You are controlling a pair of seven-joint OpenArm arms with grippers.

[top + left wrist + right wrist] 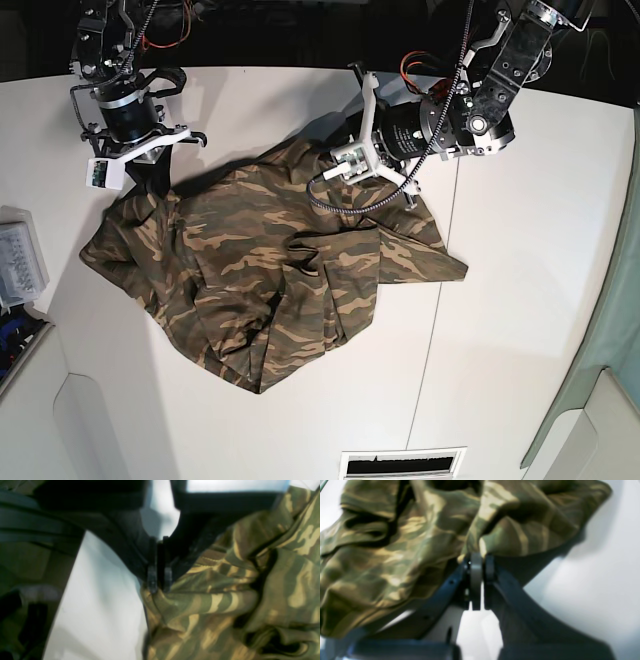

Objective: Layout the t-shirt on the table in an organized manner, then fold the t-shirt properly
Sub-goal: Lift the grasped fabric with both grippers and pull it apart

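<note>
- You're still on the layout step, I'd say: the t-shirt sits crumpled on the table, bunched toward the far edge and left of the middle, nothing flat yet.
- Left pincer is clamped shut on a fold at the shirt's edge; the wrist view shows cloth pinched right at the tips.
- Right pincer is closed on another bunch of the shirt, near the far left corner of the table.
- Next move, my guess: open the right pincer and back it off the cloth, leaving the shirt much as it lies.
- Hard to tell which parts you've got (sleeve, hem, shoulder?). Both wrist views are blurry, the neck label isn't showing, and folds hide the collar.
</note>
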